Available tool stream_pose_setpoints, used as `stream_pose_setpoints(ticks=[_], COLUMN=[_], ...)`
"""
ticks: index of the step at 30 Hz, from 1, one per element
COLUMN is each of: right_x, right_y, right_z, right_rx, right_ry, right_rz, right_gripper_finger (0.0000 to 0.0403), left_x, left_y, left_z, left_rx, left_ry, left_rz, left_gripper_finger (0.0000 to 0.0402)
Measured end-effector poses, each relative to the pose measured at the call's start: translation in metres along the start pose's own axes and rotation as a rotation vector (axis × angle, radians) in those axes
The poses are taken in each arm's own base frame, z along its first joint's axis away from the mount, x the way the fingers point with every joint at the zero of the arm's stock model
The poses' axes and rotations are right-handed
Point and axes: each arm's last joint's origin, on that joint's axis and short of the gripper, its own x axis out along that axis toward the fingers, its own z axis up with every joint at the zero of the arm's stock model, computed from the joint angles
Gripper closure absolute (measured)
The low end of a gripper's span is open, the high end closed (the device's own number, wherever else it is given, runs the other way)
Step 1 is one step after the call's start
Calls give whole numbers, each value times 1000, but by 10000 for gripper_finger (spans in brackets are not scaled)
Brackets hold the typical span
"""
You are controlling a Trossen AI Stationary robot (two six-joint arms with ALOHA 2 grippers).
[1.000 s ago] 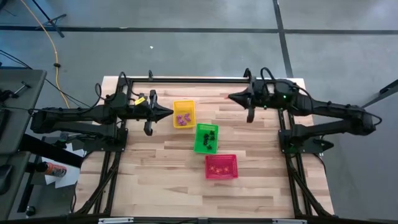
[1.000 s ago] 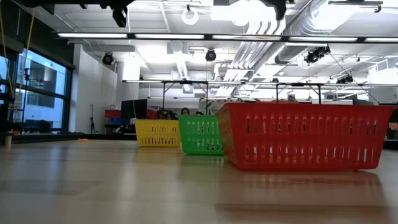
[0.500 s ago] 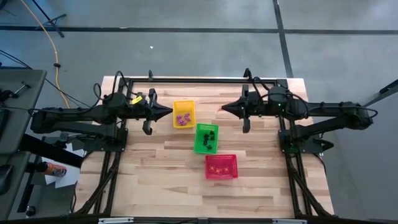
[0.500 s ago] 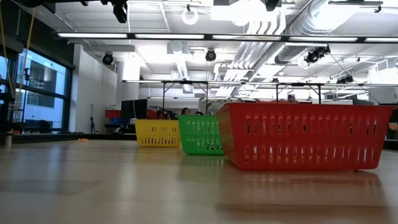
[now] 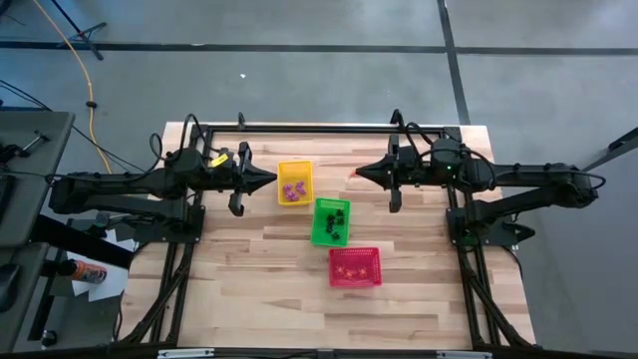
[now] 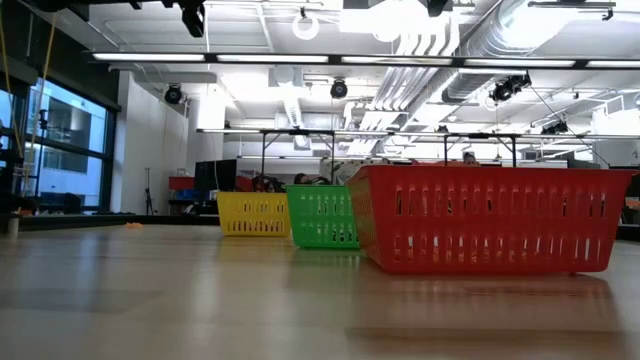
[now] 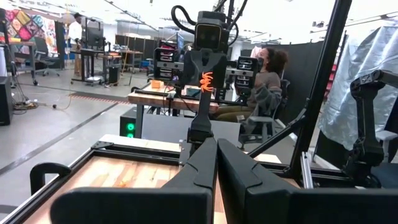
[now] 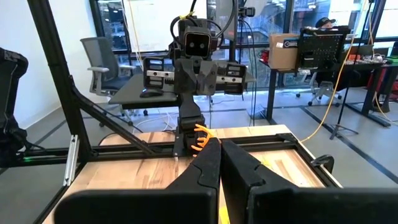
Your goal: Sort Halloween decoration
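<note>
Between the closed fingertips of the right gripper (image 5: pixel 357 173) sits one tiny orange spider-shaped trinket (image 8: pixel 200 138), pinched and held in the air above the light wooden slatted table (image 5: pixel 259 269), off to the right of the yellow basket. The left wrist view shows that same orange trinket (image 7: pixel 206 79) at the tip of the far arm's fingers.

The other Halloween pieces lie sorted in three small plastic mesh baskets set in a diagonal row near the table's middle. Several purple trinkets (image 5: pixel 292 189) lie in the yellow mesh basket (image 5: pixel 294 167), which is farthest back. Several black trinkets (image 5: pixel 335 223) lie in the green mesh basket (image 5: pixel 321 236), just beside the yellow one's corner. Small orange trinkets (image 5: pixel 352 269) lie in the red mesh basket (image 5: pixel 355 252), nearest the front edge. From table height, the red basket (image 6: pixel 490 222) stands closest, with the green (image 6: pixel 322 215) and yellow (image 6: pixel 254 213) ones behind it.

The left gripper (image 5: pixel 271 181) hangs above the table just left of the yellow basket, its fingers pressed together on nothing, pointing toward the right arm.

Beyond the black metal frame (image 5: pixel 319 128) at the table's back edge, a seated person (image 7: pixel 264 84) shows in the room.
</note>
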Motion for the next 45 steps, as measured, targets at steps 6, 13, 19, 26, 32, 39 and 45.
stream_pose_setpoints(ticks=[6, 13, 19, 26, 32, 39, 45], right_x=[0, 0, 0, 0, 2, 19, 36], right_y=[0, 0, 0, 1, 10, 43, 66], right_z=[0, 0, 0, -1, -2, -24, -73], right_rx=[4, 19, 18, 78, 180, 208, 280], right_ry=[0, 0, 0, 14, 24, 165, 527], right_rz=[0, 0, 5, 32, 181, 330, 397], right_gripper_finger=[403, 403, 403, 403, 403, 403, 403], left_x=[0, 0, 0, 0, 0, 0, 0], left_y=[0, 0, 0, 0, 0, 0, 0], left_z=[0, 0, 0, 0, 0, -1, -1], left_rx=[0, 0, 0, 0, 0, -1, -1], left_ry=[0, 1, 1, 1, 1, 8, 9], left_rz=[0, 0, 0, 1, 1, 2, 2], left_gripper_finger=[399, 399, 399, 399, 399, 399, 399])
